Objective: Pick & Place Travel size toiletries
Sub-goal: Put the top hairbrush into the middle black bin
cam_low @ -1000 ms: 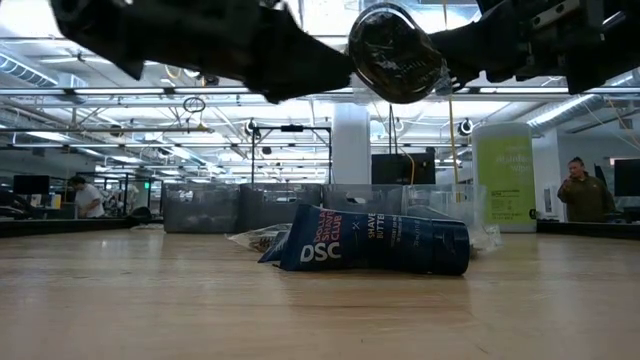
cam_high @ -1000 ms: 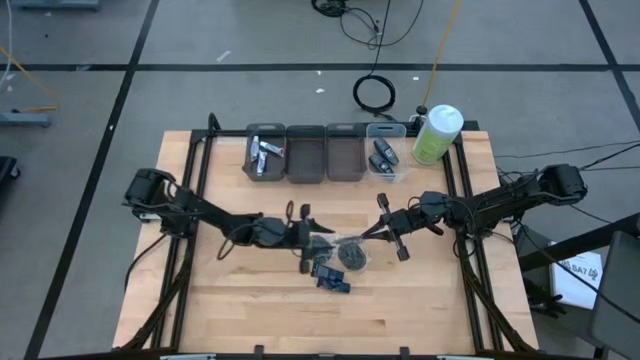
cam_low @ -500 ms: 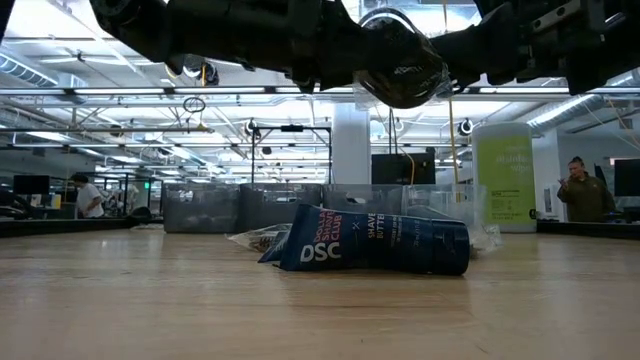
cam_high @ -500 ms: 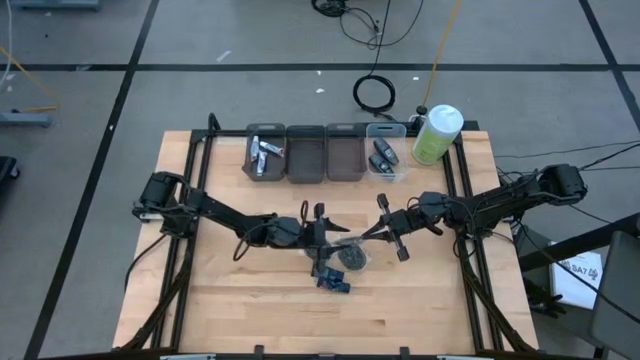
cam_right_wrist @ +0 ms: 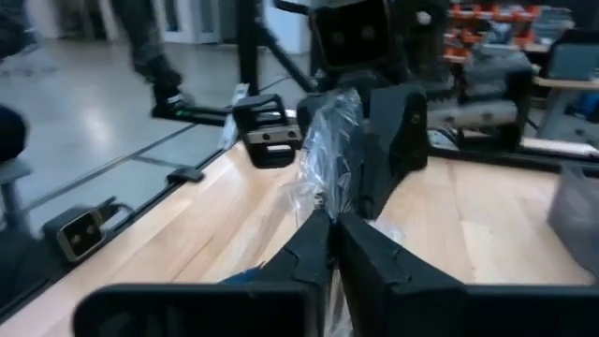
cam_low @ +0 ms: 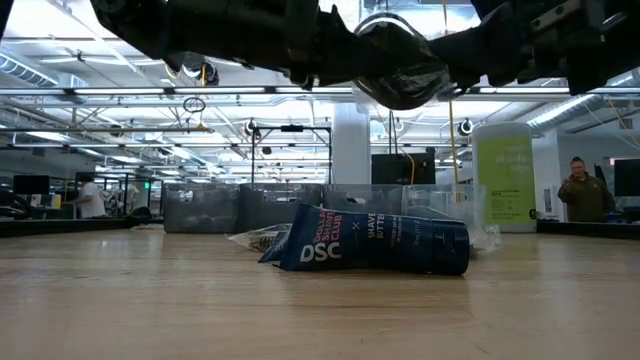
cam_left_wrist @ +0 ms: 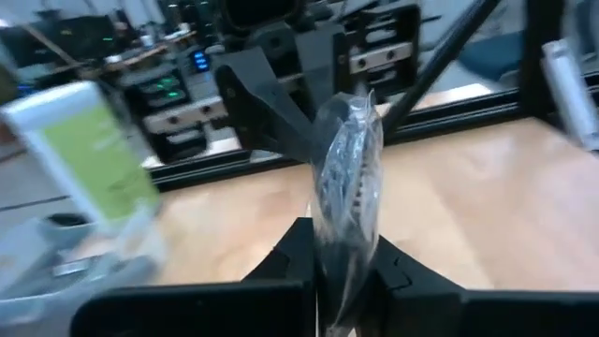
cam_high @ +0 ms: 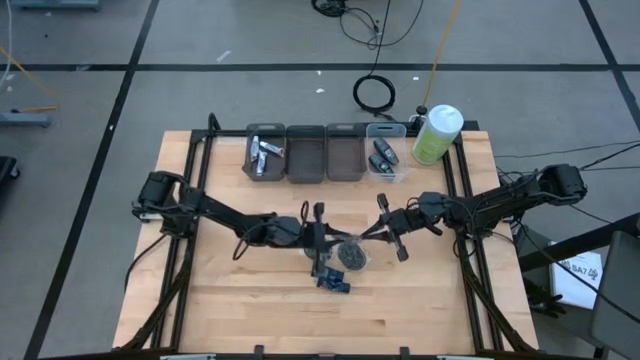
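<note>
High view: left hand [cam_high: 322,239] and right hand [cam_high: 378,231] meet over the desk [cam_high: 230,300] middle, both pinching a bagged disc [cam_high: 351,254]; blue packet [cam_high: 333,281] beneath; bins [cam_high: 305,165] at far edge partly filled.
Low view: bagged disc aloft; blue packet on desk.
Left wrist view: fingers clamped on bag.
Right wrist view: fingers clamped on bag.
Progress: several items binned; disc and packet remain.

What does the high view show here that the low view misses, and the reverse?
High view only: the items in two of the bins, and both arms reaching in from the table's sides. Low view only: the bagged disc hangs clear above the table, and the lettering on the blue packet. Both show: the left gripper and right gripper shut on the same bag, the packet below it, and the green bottle.
</note>
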